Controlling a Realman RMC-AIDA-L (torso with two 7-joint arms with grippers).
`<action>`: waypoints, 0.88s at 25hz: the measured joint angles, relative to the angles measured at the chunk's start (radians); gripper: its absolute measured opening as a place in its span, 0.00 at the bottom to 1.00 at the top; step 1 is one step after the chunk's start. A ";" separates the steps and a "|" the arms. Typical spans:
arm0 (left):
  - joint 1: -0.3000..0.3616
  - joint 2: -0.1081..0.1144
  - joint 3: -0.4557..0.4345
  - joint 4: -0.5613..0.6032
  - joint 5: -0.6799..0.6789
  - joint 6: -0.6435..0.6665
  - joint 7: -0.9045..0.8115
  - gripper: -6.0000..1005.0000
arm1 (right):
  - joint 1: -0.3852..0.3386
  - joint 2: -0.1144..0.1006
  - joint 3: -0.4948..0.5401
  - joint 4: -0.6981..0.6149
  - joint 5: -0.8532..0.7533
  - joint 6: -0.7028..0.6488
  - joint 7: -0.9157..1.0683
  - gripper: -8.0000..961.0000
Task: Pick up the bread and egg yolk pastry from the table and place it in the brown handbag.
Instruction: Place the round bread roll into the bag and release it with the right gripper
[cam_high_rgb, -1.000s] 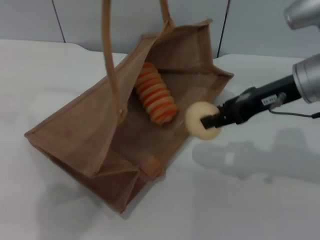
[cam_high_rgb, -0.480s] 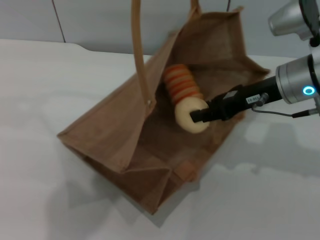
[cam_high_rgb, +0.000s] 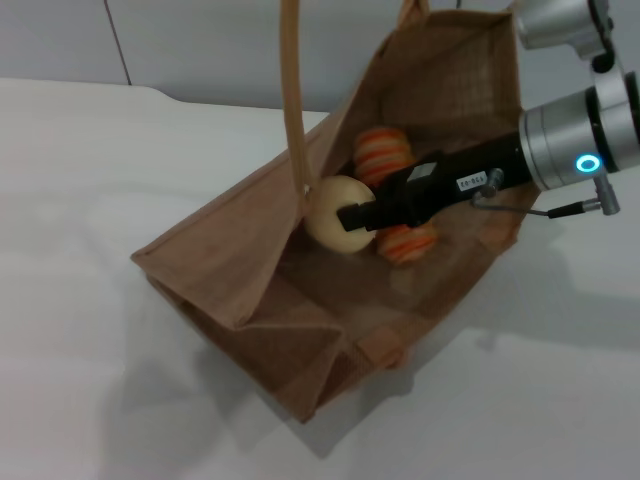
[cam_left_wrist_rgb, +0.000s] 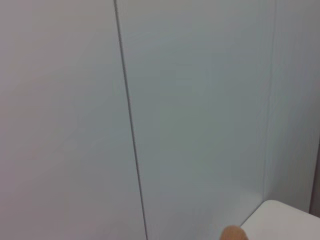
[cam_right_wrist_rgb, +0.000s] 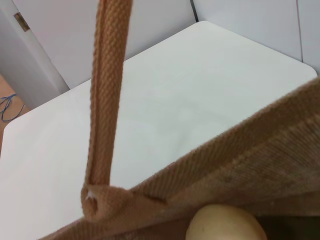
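The brown handbag lies tilted on the white table, its mouth open toward the right and one strap handle held up out of frame. Inside it lies the bread, an orange-striped loaf partly hidden behind my right arm. My right gripper reaches into the bag and is shut on the egg yolk pastry, a smooth pale ball held over the bag's inner wall. The right wrist view shows the pastry, the bag's rim and the strap. My left gripper is out of view.
Grey wall panels stand behind the table. Open tabletop lies in front of and to the right of the bag. The left wrist view shows wall panels, a table corner and a brown tip of the strap.
My right gripper has carried the pastry leftward from beside the bag's mouth to deep inside it, past the bread. The bag has shifted right and its mouth has lifted.
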 joint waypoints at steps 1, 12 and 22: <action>-0.001 0.001 0.000 0.000 -0.003 0.000 0.000 0.12 | 0.007 0.000 0.000 0.004 -0.001 -0.003 0.002 0.45; 0.000 0.003 0.001 -0.001 -0.001 0.004 0.003 0.12 | 0.018 0.000 0.006 0.008 0.000 -0.050 0.010 0.51; 0.001 0.001 0.002 -0.008 0.003 0.004 0.003 0.12 | 0.016 0.000 0.010 0.009 0.002 -0.072 0.014 0.75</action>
